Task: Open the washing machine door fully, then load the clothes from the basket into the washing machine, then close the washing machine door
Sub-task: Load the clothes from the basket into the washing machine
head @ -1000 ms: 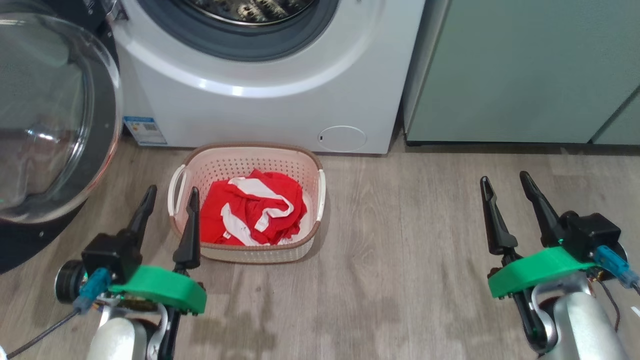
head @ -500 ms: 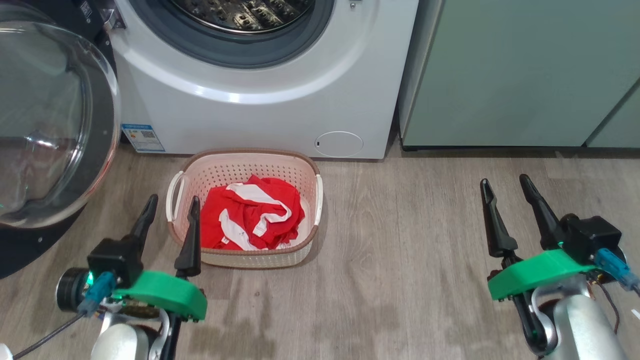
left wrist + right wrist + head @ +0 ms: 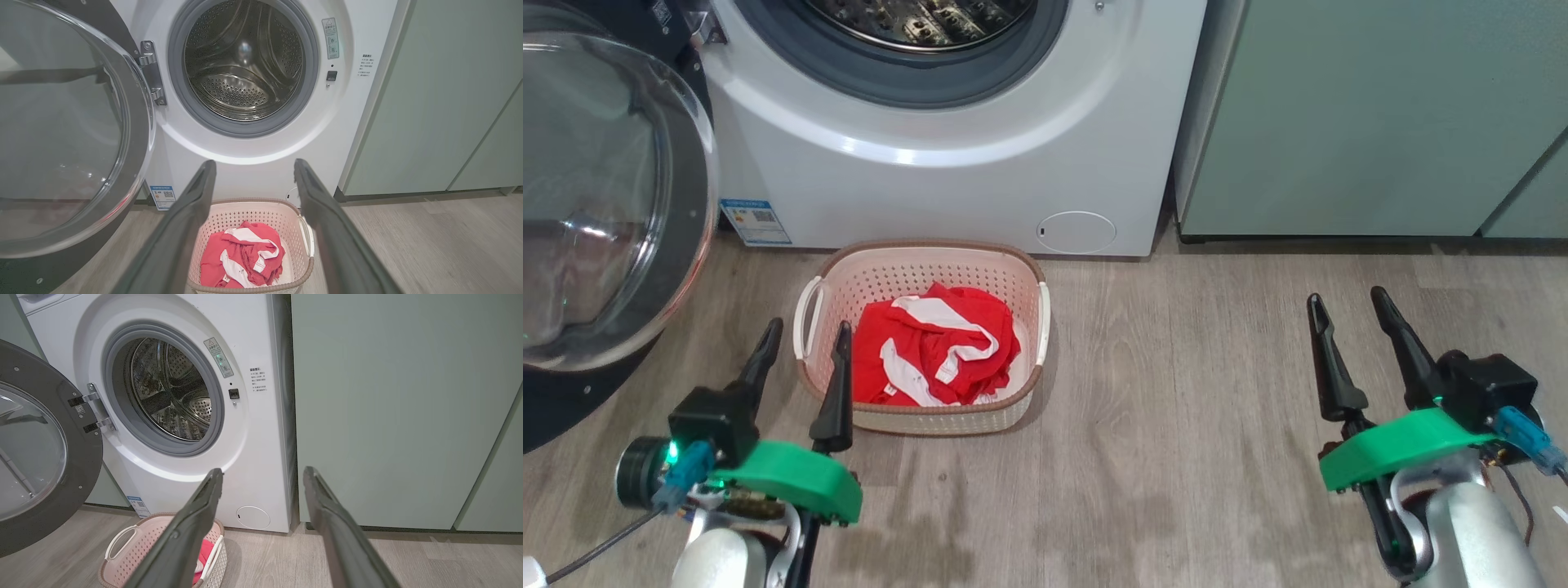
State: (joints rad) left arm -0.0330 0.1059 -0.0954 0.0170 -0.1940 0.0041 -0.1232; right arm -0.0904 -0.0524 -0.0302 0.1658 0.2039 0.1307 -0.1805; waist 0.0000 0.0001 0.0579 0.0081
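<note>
The washing machine (image 3: 947,163) stands white at the top of the head view, its metal drum (image 3: 245,61) bare. The washing machine door (image 3: 605,204) is swung wide open to the left, glass bowl facing me. On the floor in front sits the cream basket (image 3: 921,412), holding the clothes (image 3: 939,343), a crumpled red and white garment. My left gripper (image 3: 805,331) hovers open just left of the basket's near left corner, nothing between its fingers. My right gripper (image 3: 1347,298) stands open and empty over bare floor far to the basket's right.
Pale green cabinets (image 3: 1372,114) fill the wall right of the washer. Wood-look floor (image 3: 1192,408) spreads between the basket and my right arm. The open door (image 3: 61,122) takes up the space at the left.
The head view has shifted slightly, so washer and basket sit a little differently in it. Both grippers stay open and hold much the same places.
</note>
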